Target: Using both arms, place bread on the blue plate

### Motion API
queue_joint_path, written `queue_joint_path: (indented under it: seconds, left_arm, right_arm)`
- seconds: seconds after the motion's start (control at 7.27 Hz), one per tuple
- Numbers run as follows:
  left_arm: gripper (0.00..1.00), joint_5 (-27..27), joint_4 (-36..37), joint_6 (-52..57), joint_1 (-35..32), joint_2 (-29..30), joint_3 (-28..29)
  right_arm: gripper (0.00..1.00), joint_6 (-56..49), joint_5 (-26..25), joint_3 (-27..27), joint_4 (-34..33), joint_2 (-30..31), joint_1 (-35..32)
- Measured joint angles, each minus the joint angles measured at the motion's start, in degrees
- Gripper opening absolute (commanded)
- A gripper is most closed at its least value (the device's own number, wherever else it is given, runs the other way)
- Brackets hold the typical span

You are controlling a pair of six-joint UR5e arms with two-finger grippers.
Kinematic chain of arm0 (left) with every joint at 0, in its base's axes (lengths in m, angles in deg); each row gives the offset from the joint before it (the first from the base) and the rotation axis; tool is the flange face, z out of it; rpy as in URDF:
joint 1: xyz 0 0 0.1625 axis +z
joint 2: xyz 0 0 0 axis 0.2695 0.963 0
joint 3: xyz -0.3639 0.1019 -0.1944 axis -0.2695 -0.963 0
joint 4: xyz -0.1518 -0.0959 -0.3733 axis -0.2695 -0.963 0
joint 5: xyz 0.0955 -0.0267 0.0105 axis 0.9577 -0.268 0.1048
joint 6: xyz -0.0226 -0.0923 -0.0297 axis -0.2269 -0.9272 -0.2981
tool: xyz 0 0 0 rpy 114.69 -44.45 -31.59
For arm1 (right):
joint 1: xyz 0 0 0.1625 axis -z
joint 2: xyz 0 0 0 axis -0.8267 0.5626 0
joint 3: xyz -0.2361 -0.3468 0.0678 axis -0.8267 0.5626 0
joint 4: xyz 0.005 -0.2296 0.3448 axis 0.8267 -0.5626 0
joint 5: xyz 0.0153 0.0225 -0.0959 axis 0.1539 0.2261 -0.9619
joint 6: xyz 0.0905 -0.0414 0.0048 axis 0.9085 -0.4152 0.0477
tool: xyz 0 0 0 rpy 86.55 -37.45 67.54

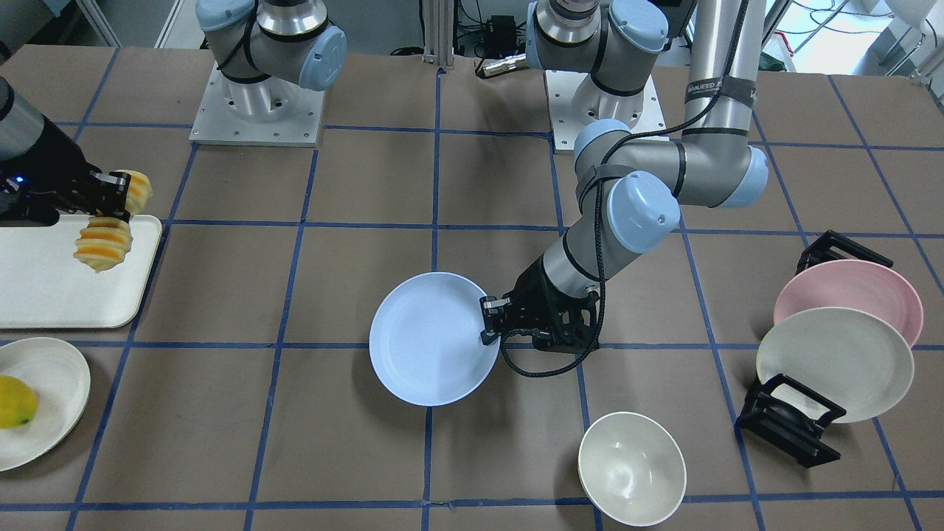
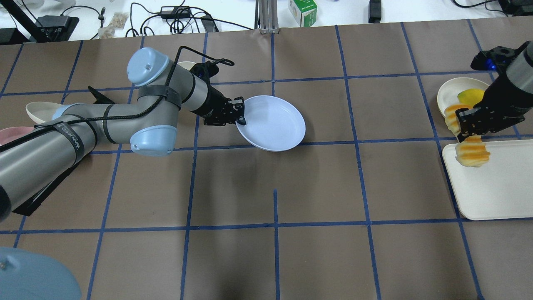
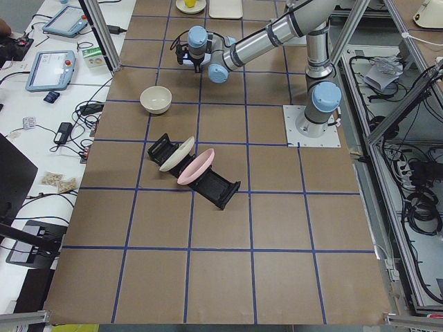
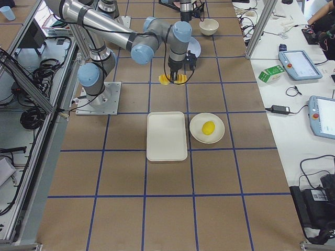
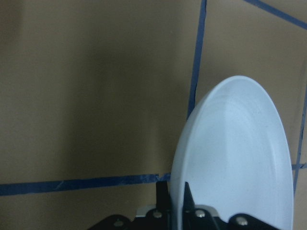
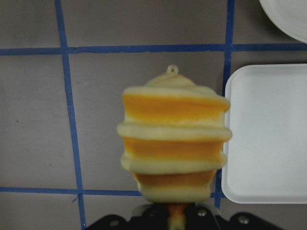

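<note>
While the left pincer (image 2: 240, 112) is clamped on the left rim of the blue plate (image 2: 272, 123), the plate is mid-tabletop (image 2: 316, 183) across a blue tape line; can't tell if it's resting or raised. Further right, the right pincer (image 2: 468, 132) is closed across the middle of the bread (image 2: 472, 153). The loaf is in the air, both ends sagging, over the cream tray's (image 2: 495, 187) corner. The lemon (image 2: 470, 96) sits on a white plate (image 2: 447, 91) just beyond.

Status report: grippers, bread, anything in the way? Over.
Left gripper shut on blue plate rim. Right gripper shut on bread, held aloft near the tray. Nothing seen between bread and plate.
</note>
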State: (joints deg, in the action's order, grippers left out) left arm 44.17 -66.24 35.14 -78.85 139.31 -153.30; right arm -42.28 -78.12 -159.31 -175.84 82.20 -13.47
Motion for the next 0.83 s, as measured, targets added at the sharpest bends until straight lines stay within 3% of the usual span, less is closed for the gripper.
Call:
queue_joint_path:
  seconds: [0.28, 0.41, 0.55, 0.69, 0.83]
  left_arm:
    - [0.00, -0.5, 0.0, 0.4, -0.1, 2.0, -0.3]
    - [0.30, -0.5, 0.1, 0.6, -0.2, 3.0, -0.2]
    - [0.66, -0.5, 0.3, 0.7, -0.2, 3.9, -0.1]
    - [0.93, -0.5, 0.4, 0.6, -0.2, 4.5, 0.0]
    - [1.00, -0.3, 0.6, 0.4, -0.2, 4.5, 0.2]
  right_arm:
    - [0.08, 6.2, 1.0, -0.1, -0.6, -0.9, -4.7]
    - [0.08, 10.3, 1.4, -0.1, -1.8, -1.9, -8.0]
    - [0.08, 14.5, 2.0, -0.1, -3.6, -3.1, -11.6]
    - [0.08, 18.6, 2.9, 0.0, -5.5, -4.4, -14.6]
    - [0.08, 21.8, 4.4, 0.1, -7.5, -5.8, -17.0]
